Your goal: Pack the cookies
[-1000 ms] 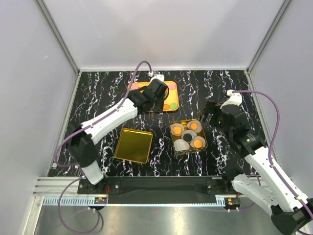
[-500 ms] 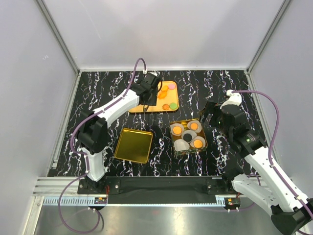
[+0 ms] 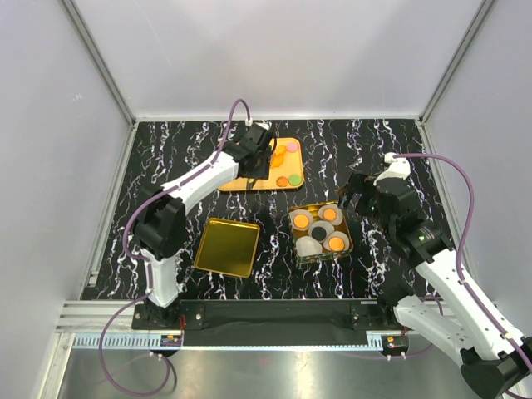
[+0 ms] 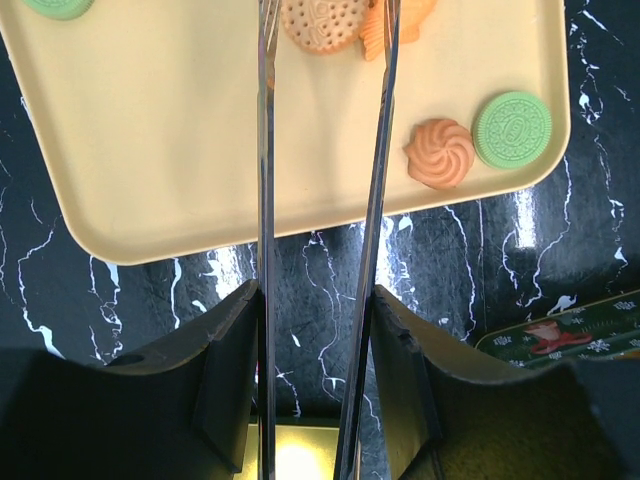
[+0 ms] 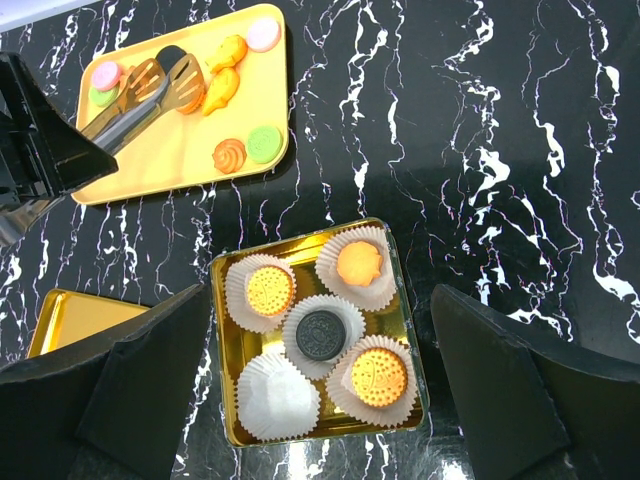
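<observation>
Left arm [image 3: 199, 179] has shifted left; left jaws half-shut, gripping tongs [image 4: 267, 200].
Centre the tan cookie [image 4: 322, 22] ahead of them before squeezing; right jaws gape empty.

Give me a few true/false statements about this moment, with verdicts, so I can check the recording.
1. The left gripper holds tongs over the yellow tray. True.
2. The tin is fully packed. False: one paper cup is empty.
3. The right gripper is shut on a cookie. False: it is open and holds nothing.
4. A black cookie sits in the tin's middle cup. True.
5. The gold lid covers the tin. False: it lies on the table, left of the tin.
</observation>
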Action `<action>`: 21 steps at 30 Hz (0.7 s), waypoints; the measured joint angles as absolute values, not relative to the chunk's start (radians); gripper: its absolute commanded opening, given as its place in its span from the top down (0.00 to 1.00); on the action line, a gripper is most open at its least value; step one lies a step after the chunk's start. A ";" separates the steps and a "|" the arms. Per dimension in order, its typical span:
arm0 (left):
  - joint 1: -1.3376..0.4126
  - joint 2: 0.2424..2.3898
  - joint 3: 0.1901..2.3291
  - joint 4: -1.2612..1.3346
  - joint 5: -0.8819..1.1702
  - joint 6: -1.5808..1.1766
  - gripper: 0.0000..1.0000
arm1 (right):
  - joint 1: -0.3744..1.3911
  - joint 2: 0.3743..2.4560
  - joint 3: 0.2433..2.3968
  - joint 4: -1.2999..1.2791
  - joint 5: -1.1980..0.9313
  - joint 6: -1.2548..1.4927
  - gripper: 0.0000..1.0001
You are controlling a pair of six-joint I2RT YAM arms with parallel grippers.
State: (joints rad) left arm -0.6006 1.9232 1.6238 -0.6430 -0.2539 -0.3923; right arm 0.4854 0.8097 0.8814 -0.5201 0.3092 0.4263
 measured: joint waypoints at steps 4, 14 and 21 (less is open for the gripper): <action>-0.594 1.933 1.624 -0.633 -0.252 -0.392 0.51 | 0.485 0.810 0.880 -0.520 0.304 0.426 0.00; -0.583 1.954 1.624 -0.631 -0.242 -0.392 0.51 | 0.485 0.810 0.878 -0.520 0.302 0.426 0.00; -0.577 1.957 1.624 -0.625 -0.238 -0.393 0.51 | 0.485 0.810 0.873 -0.519 0.302 0.426 0.00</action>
